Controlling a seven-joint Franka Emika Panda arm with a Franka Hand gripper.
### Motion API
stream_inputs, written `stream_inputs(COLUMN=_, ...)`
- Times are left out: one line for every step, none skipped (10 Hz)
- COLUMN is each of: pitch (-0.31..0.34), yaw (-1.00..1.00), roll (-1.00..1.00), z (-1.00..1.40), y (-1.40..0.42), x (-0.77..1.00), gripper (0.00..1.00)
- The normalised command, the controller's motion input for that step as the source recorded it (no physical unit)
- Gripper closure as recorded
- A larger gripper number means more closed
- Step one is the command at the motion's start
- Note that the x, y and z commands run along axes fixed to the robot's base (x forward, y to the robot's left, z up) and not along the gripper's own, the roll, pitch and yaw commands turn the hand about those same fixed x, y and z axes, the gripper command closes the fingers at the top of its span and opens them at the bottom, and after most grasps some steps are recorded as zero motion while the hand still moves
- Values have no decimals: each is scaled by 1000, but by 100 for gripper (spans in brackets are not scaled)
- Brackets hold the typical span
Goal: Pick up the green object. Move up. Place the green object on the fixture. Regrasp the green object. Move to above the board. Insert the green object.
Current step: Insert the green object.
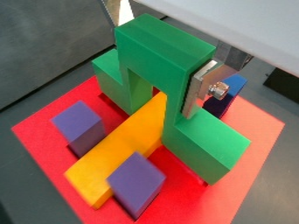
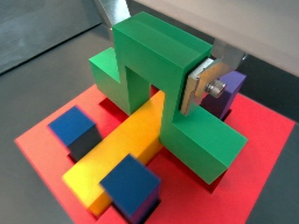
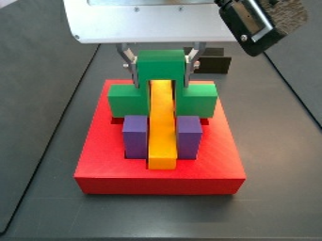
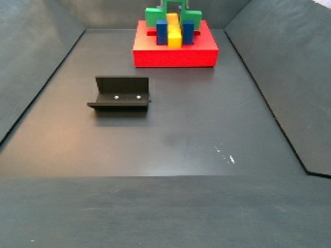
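Over the board [image 1: 41, 131], in both wrist views, the green object [image 1: 163, 52] is seen clamped between the fingers [image 1: 205, 80] of the gripper [image 1: 158, 66], straddling the yellow bar [image 1: 122, 144]. A straight, slow descent is judged best, the stem kept square to the slot.

In a side view, the matte green object [image 3: 161, 68] is shown held above the purple cubes [image 3: 136, 132].

In a side view, the dark L-shaped fixture [image 4: 120, 94] stands apart on the bench [image 4: 181, 136].
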Motion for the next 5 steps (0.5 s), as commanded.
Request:
stream_inputs(pitch=0, yaw=220, roll=0, z=0, y=229, x=0, gripper=100)
stream_inputs(pitch=0, yaw=223, roll=0, z=-17, y=123, x=0, gripper=100)
stream_inputs(pitch=4, yaw=89, roll=60, z=-134, y=0, x=0, gripper=100)
stream_inputs(pitch=0, yaw=66, roll=51, z=-160, y=0, x=0, gripper=100)
stream_inputs(pitch=0, yaw=114, roll=23, z=-77, y=0, x=0, gripper=100)
